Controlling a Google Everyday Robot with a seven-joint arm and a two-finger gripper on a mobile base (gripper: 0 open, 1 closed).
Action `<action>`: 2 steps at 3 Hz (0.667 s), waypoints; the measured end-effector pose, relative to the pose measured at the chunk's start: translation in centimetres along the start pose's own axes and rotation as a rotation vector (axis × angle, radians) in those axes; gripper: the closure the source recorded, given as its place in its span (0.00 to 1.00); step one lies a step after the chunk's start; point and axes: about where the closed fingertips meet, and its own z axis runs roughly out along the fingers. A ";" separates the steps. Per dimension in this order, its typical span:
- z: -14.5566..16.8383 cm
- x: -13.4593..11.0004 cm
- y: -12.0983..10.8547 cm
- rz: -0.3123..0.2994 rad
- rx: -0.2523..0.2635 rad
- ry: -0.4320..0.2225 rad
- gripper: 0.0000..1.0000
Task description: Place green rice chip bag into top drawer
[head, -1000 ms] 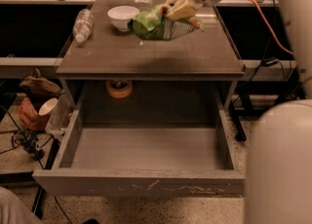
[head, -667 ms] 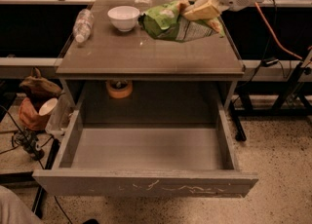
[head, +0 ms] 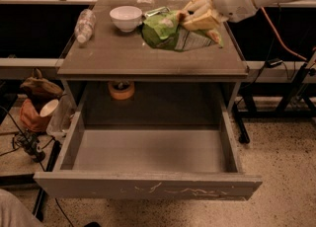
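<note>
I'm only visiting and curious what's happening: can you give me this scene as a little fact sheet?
item: crinkly light-green foil snack bag, over the brown tabletop, not in the drawer
gripper: over the tabletop's right rear, fingers shut on the bag
goal: wide grey top drawer, pulled open
also there: white bowl, clear plastic bottle

The place looks like a robotics lab: speckled terrazzo floor (head: 281, 162), an orange cable (head: 279, 36) trailing past black metal stand legs (head: 289, 93), loose black wires (head: 15, 139), and a scratched grey cabinet (head: 148, 58) with its top drawer (head: 148, 189) open. The gripper (head: 197, 18), over the cabinet's right rear, pinches the green rice chip bag (head: 165, 31).
</note>
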 end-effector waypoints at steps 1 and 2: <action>1.0 0.5 4.4 0.056 -0.052 -0.021 1.00; 2.5 1.8 7.2 0.122 -0.103 -0.057 1.00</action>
